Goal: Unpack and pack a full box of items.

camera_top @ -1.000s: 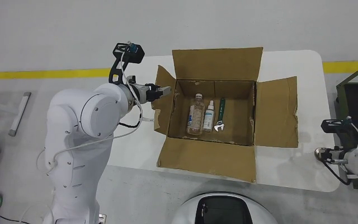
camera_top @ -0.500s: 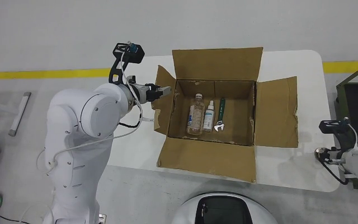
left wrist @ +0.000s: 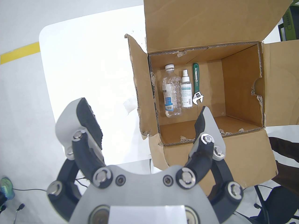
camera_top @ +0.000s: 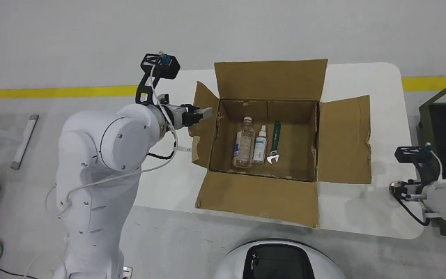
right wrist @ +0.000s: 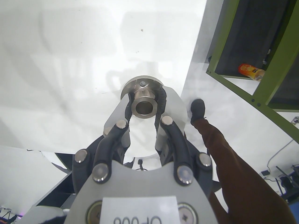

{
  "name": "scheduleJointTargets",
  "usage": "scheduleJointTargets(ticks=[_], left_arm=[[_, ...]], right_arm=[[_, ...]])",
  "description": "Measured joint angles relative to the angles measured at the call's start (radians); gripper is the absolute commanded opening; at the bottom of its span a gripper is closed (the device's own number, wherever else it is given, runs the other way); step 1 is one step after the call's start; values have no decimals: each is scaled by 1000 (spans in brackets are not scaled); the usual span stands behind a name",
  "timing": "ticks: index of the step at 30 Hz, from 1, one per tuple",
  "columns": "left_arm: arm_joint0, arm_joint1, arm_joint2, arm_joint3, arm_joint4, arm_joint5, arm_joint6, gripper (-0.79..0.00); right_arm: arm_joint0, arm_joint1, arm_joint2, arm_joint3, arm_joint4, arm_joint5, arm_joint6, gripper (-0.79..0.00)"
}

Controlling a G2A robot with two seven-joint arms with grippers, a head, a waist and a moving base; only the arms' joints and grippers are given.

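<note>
The open cardboard box stands on the white table, all flaps spread. On its floor, along the left side, lie a clear bottle, a white spray bottle and a green-handled wrench; the same bottle, spray bottle and wrench show in the left wrist view. My left gripper hangs open above the box's left flap, holding nothing. My right gripper is at the table's right edge, shut on a flanged metal cylinder.
A green-framed rack stands beyond the table's right edge, with an orange can lying in it. The box floor to the right of the wrench is bare cardboard. A yellow line runs across the floor to the left.
The right arm has barely moved, but its gripper has closed on the metal cylinder. The left arm and the box contents have not moved.
</note>
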Motion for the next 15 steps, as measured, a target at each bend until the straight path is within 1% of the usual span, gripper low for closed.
scheduleJointTargets(ticks=[5, 10, 15], left_arm=[[0, 0, 0, 0, 0, 0, 0, 0], [0, 0, 0, 0, 0, 0, 0, 0], [0, 0, 0, 0, 0, 0, 0, 0]], right_arm=[[37, -4, 98, -67, 104, -2, -7, -785], [105, -8, 210, -151, 275, -17, -6, -785], [166, -12, 265, -250, 430, -11, -13, -785]])
